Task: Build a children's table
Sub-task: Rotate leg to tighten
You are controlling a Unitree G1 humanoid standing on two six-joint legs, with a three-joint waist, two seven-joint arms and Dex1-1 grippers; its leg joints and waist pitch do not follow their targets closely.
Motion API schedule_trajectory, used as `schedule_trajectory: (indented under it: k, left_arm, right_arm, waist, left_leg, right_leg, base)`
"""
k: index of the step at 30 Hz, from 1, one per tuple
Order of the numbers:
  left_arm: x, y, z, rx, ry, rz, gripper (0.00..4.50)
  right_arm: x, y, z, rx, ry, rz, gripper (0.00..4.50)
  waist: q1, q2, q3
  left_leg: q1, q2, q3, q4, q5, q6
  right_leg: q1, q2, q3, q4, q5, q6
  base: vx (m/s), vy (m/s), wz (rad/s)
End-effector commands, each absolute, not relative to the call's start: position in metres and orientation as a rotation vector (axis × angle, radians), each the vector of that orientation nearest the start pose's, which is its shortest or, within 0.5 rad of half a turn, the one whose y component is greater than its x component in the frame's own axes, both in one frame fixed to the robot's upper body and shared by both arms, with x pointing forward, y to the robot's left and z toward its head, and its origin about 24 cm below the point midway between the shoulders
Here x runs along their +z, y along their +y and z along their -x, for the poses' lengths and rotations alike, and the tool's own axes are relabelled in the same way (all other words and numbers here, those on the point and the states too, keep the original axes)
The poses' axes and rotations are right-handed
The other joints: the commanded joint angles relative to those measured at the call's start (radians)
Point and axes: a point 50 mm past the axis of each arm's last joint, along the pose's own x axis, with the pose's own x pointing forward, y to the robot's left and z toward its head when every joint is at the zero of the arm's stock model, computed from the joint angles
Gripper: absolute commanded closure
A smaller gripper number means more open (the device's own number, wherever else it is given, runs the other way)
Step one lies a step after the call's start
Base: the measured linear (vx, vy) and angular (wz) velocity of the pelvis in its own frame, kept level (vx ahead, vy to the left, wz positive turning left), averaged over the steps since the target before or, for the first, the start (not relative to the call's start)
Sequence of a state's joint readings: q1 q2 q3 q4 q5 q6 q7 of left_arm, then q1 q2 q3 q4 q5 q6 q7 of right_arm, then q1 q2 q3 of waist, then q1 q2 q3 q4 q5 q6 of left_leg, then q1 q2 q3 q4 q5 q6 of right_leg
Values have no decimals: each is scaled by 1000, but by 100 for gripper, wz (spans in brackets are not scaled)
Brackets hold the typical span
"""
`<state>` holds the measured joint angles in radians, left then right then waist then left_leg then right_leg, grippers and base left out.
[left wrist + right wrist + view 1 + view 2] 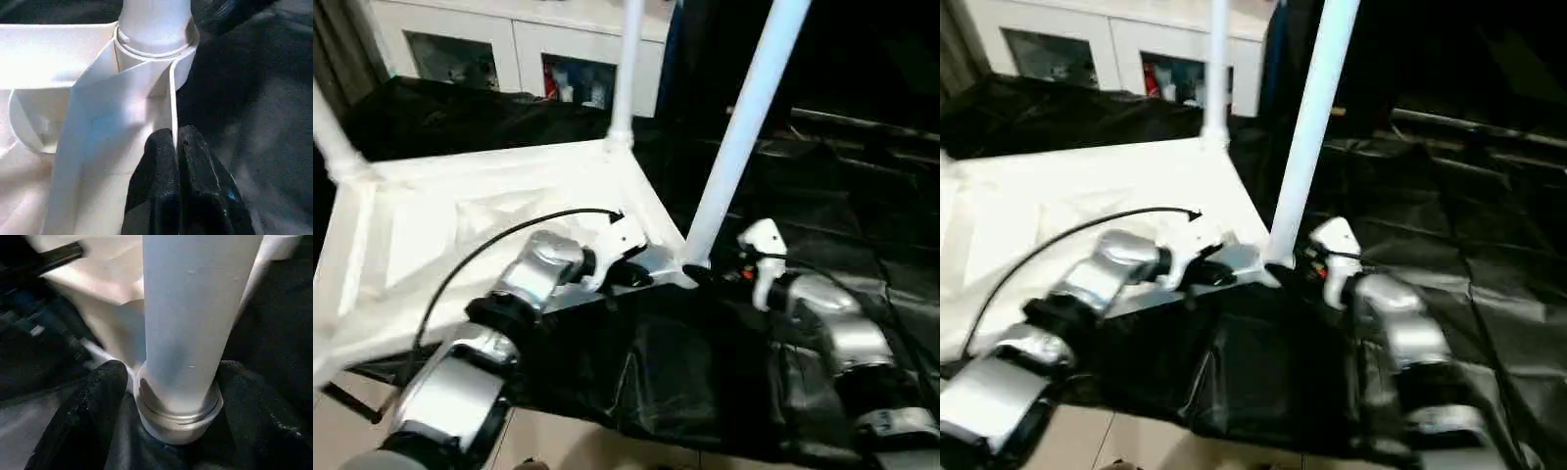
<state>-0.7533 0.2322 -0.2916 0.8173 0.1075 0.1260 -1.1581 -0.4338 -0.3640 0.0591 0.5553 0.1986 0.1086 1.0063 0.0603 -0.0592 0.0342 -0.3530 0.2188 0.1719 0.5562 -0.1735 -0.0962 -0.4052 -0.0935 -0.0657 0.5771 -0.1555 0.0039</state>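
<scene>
- Black-draped tabletop (862, 196): carries the whole assembly; a white cabinet (509, 49) stands behind it.
- White plastic rectangular children's table top (460, 235): lies upside down on the tabletop, ribbed underside facing up, with one near corner between the two arms.
- White tapered tube leg at the near corner (739, 127): stands in its round corner socket (178, 416) and leans slightly away from vertical.
- Second white tube leg (625, 73): rises from the far corner socket; a third leg (333, 137) shows at the left edge.
- Left silver forearm (509, 304): reaches over the top toward the near corner.
- Right silver forearm (842, 333): reaches above the drape toward the same corner.
- Left end effector (177, 147): its two black fingers are pressed together, pinching a thin upright rib (172, 98) just beside the near socket.
- Right end effector (171, 382): its black fingers (93, 401) straddle the base of the near leg; they stand loose.
</scene>
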Motion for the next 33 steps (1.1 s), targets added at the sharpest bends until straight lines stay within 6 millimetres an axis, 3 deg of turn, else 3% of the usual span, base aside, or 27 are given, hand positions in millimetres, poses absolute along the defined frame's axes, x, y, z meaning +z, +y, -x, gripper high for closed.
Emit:
schedule_trajectory:
  k: [1,2,3,4,6,10,11,12,14,20,23,25,26,28,29,31,33]
  left_arm:
    - [45,95,-324,-1469,567,-384,450]
    - [45,96,-323,-1480,574,-382,450]
    - [45,102,-320,-1523,608,-373,450]
    - [45,104,-318,-1536,622,-372,450]
    - [45,106,-318,-1543,630,-369,450]
    - [46,109,-317,-1556,646,-357,450]
    - [46,110,-316,-1560,646,-353,450]
    - [47,110,-316,-1561,645,-352,450]
    - [47,111,-316,-1560,643,-352,450]
    - [48,108,-319,-1519,611,-358,450]
    - [48,103,-328,-1418,572,-375,450]
    - [48,100,-336,-1311,551,-388,450]
    - [47,98,-341,-1233,540,-395,450]
    - [47,94,-345,-1165,532,-397,450]
    - [47,86,-350,-1090,517,-387,450]
    - [47,84,-351,-1067,512,-380,450]
    - [46,68,-353,-1007,493,-357,450]
  right_arm:
    - [48,-174,-305,1063,296,58,135]
    - [48,-174,-305,1071,298,60,135]
    - [51,-177,-303,1106,308,69,135]
    - [51,-177,-302,1121,314,76,135]
    - [51,-177,-302,1132,319,83,135]
    - [48,-173,-298,1176,343,88,135]
    - [46,-170,-296,1197,352,81,135]
    - [46,-169,-295,1206,357,71,159]
    - [45,-168,-294,1211,360,61,166]
    - [41,-163,-292,1195,360,23,219]
    - [33,-161,-297,1060,358,29,235]
    - [22,-161,-304,894,378,31,243]
    - [14,-160,-308,784,397,23,246]
    - [7,-157,-309,699,414,-5,251]
    - [0,-153,-313,562,433,-32,253]
    - [-2,-152,-314,514,442,-42,253]
    - [-10,-142,-318,355,472,-89,254]
  waist:
    - [5,-2,-48]
    - [7,0,-53]
    - [14,5,-57]
    - [15,4,-56]
    - [22,6,-56]
    - [29,8,-53]
    - [29,3,-51]
    - [31,4,-50]
    - [31,5,-50]
    - [29,4,-52]
    - [26,3,-49]
    - [19,6,-44]
    - [17,4,-45]
    - [13,3,-46]
    - [8,5,-42]
    - [1,3,-45]
    - [-6,9,-43]
  left_leg:
    - [-5,10,9,-62,-275,74]
    - [-4,12,10,-58,-248,69]
    - [5,14,14,-54,-208,71]
    - [1,14,15,-52,-167,81]
    - [0,14,16,-51,-151,85]
    - [5,16,20,-52,-186,69]
    - [5,16,20,-53,-209,61]
    - [5,16,20,-55,-227,54]
    - [5,16,19,-56,-243,45]
    - [3,14,17,-55,-224,38]
    - [4,12,16,-58,-250,31]
    - [8,10,15,-61,-295,6]
    - [10,7,12,-61,-321,-10]
    - [7,6,8,-64,-323,-15]
    - [14,6,9,-63,-354,-16]
    - [9,4,4,-65,-363,-19]
    - [12,3,3,-64,-384,-17]
  right_leg:
    - [44,-41,31,-69,-299,-207]
    - [47,-43,32,-63,-263,-218]
    - [45,-41,33,-53,-177,-245]
    - [49,-35,32,-41,-92,-268]
    - [53,-35,30,-35,-54,-279]
    - [51,-35,30,-37,-91,-281]
    - [51,-35,30,-42,-127,-270]
    - [51,-38,31,-45,-163,-258]
    - [50,-40,32,-49,-203,-244]
    - [50,-38,33,-47,-177,-235]
    - [48,-39,32,-53,-227,-221]
    - [37,-40,32,-64,-321,-198]
    - [38,-42,30,-70,-392,-175]
    - [41,-41,29,-72,-413,-158]
    - [30,-40,29,-81,-453,-142]
    - [34,-39,26,-83,-474,-132]
    - [25,-39,26,-89,-487,-127]
  base:
    - [0,0,0]
    - [59,-22,4]
    - [59,-22,4]
    - [61,-6,3]
    - [0,0,0]
    - [0,0,0]
    - [0,0,0]
    - [0,0,0]
    - [0,0,0]
    - [0,0,0]
    - [0,0,0]
    - [0,0,0]
    - [0,0,0]
    - [0,0,0]
    - [0,0,0]
    - [0,0,0]
    - [0,0,0]
